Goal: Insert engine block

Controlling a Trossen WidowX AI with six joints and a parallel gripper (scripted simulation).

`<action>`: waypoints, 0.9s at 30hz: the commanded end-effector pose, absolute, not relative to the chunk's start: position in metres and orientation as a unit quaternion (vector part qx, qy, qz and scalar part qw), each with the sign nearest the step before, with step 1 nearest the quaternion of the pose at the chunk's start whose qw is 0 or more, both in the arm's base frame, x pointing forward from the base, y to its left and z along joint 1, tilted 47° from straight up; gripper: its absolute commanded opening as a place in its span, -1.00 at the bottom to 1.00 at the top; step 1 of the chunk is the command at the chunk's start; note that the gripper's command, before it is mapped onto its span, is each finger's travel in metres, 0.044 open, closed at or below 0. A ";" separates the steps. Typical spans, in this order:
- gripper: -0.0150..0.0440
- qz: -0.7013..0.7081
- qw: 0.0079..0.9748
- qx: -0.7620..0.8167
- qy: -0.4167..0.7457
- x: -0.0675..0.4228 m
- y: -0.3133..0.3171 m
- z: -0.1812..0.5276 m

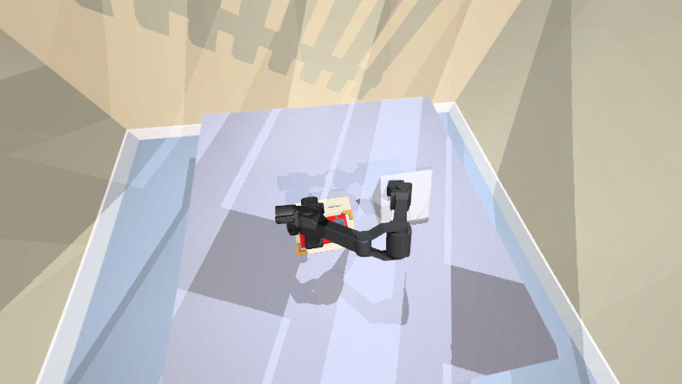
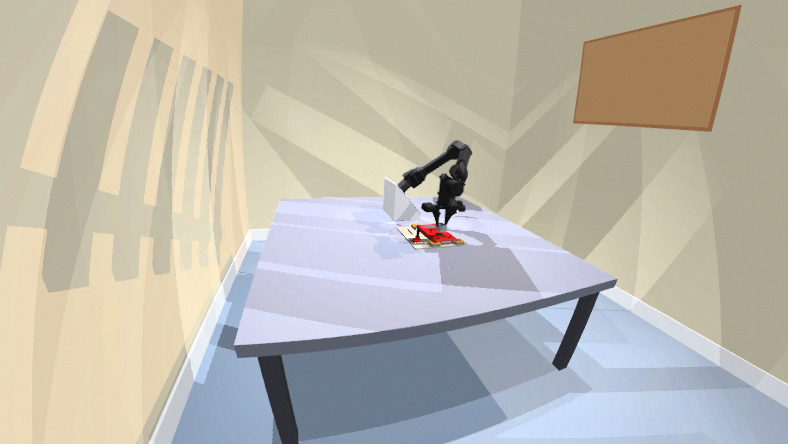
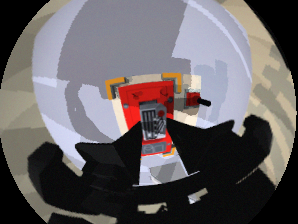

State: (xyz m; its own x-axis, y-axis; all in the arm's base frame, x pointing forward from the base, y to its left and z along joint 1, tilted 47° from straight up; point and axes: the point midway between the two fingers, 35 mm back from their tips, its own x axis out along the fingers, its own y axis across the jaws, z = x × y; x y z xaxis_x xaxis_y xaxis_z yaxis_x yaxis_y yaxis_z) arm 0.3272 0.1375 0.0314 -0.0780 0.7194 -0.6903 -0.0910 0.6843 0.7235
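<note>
The red car body (image 3: 131,114) (image 2: 427,231) lies on the cream board (image 3: 190,118) (image 2: 406,232) (image 1: 341,201). My gripper (image 3: 153,122) (image 2: 441,224) is shut on the grey engine block (image 3: 151,124) (image 2: 441,228), at the middle of the car body. In the wrist view the block covers most of the opening, with a dark strip showing at its far end. How deep it sits, and whether its slot faces the rib, I cannot tell. In the top view the arm hides the fingertips and block.
Orange corner brackets (image 3: 115,81) (image 1: 300,251) stand around the car body. A small red clamp (image 3: 192,99) (image 2: 417,239) with a black handle stands beside it on the board. A white upright block (image 2: 393,199) (image 1: 421,195) stands near the arm's base.
</note>
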 end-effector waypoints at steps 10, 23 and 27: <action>0.04 0.338 0.643 0.222 0.651 0.327 0.139 0.034; 0.04 0.335 0.641 0.226 0.653 0.327 0.139 0.034; 0.04 0.318 0.636 0.241 0.661 0.327 0.139 0.034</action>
State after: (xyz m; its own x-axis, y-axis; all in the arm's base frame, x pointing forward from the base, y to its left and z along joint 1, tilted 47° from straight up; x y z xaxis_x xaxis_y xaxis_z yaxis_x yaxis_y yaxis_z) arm 0.3271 0.1380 0.0323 -0.0775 0.7194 -0.6903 -0.1079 0.6823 0.7231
